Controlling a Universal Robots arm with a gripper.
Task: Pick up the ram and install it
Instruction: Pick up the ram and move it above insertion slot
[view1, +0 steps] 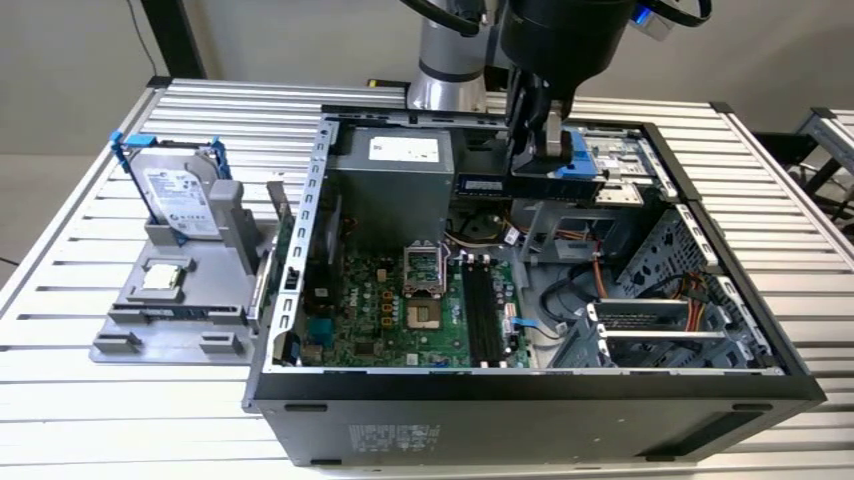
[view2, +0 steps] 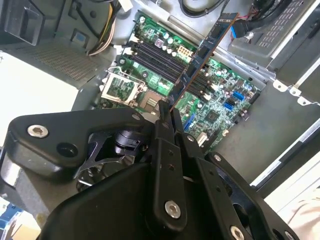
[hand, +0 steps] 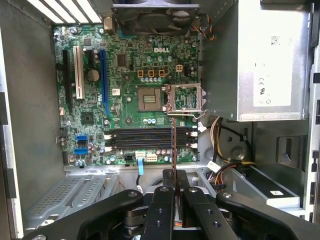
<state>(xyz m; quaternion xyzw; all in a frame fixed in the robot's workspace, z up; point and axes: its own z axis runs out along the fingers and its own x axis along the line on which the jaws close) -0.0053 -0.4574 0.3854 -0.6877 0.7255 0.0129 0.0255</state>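
1. Your claw (view1: 541, 162) is closing tight on the ram (view1: 510, 185). It is pinching the flat faces so that the thin board is hanging on edge.
2. You are holding the ram in the air above the open computer case (view1: 534, 388), near the power supply (view1: 400, 185). It is well apart from the motherboard (view1: 387, 310).
3. In the first wrist view the ram (hand: 173, 147) is showing edge-on over the black memory slots (hand: 145, 139), which are all lying bare. I judge the upright hold is meant to let the contact edge face those slots.
4. In the second wrist view the ram (view2: 202, 55) is reaching out from the claw (view2: 167, 112) over the board.
5. The case is holding the motherboard, the power supply, loose cables and a metal drive cage (view1: 654, 335).
6. On the desk (view1: 80, 240), at the exterior view's left, a grey tray (view1: 127, 335) is carrying the hard drive (view1: 180, 190) in its blue frame and the square processor chip (view1: 163, 277). Both are sitting clear of your work.
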